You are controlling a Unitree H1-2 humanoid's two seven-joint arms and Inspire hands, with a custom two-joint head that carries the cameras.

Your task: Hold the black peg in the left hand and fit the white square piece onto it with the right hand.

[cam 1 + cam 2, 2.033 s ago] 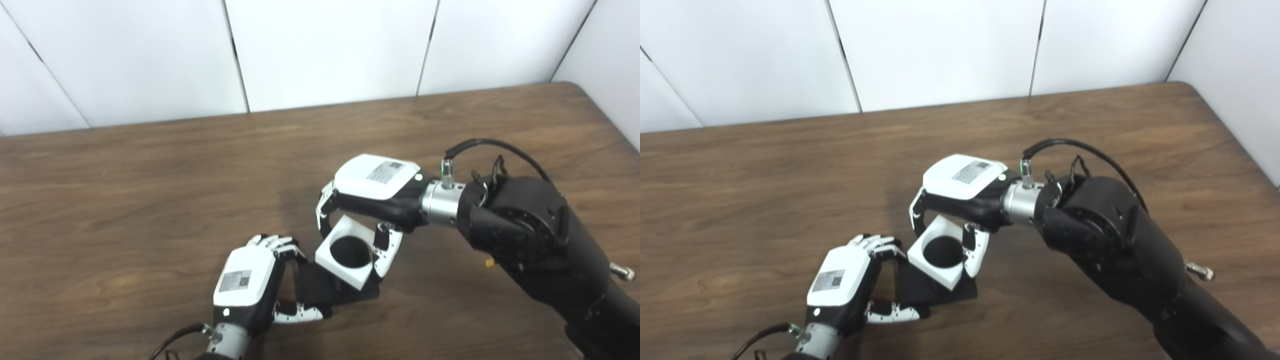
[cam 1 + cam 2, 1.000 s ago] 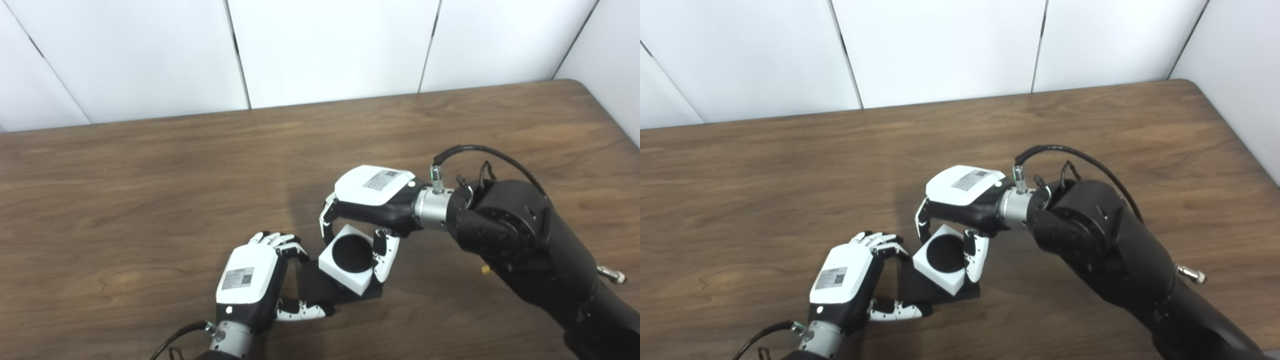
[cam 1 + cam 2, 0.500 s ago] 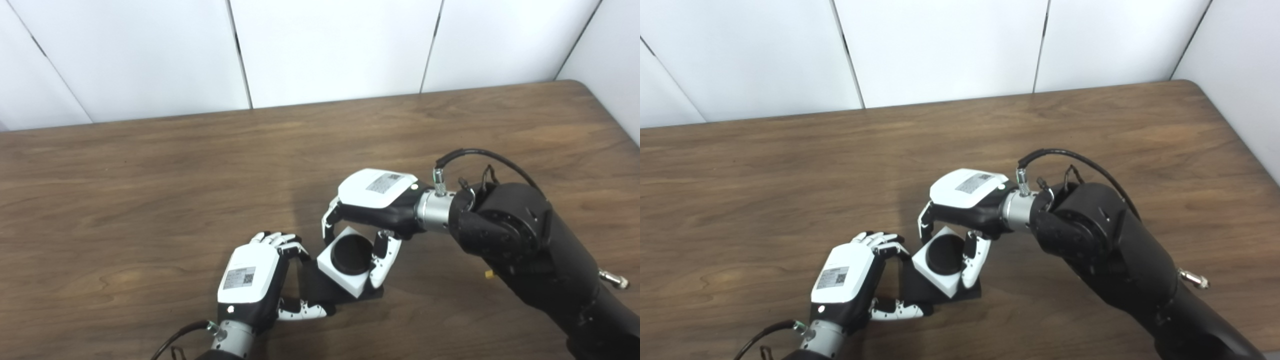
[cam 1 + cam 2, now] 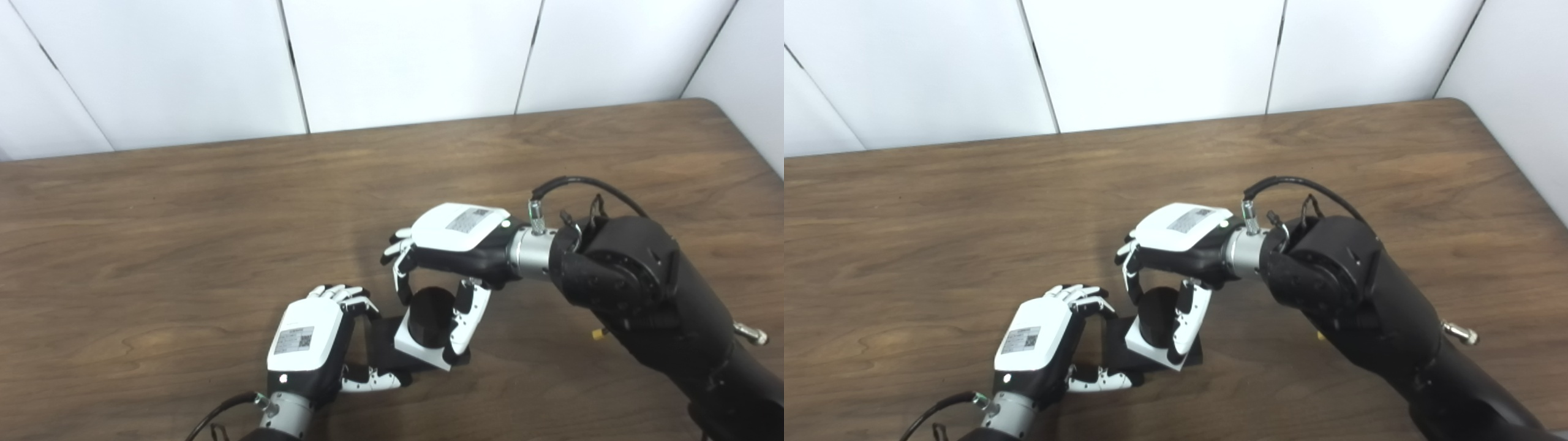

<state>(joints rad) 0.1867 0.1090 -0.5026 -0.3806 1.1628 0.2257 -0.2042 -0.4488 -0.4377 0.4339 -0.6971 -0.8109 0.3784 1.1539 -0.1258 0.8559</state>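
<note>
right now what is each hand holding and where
The left hand grips the black peg's base at its left edge. The right hand looks opened around the white square piece.

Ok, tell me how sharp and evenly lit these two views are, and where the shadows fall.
Left eye view: sharp, soft even light, no blown glare; a faint shadow band runs up the table behind the right hand. Right eye view: equally sharp; the black peg shows as one dark mass inside the white square piece, beside the left hand.
</note>
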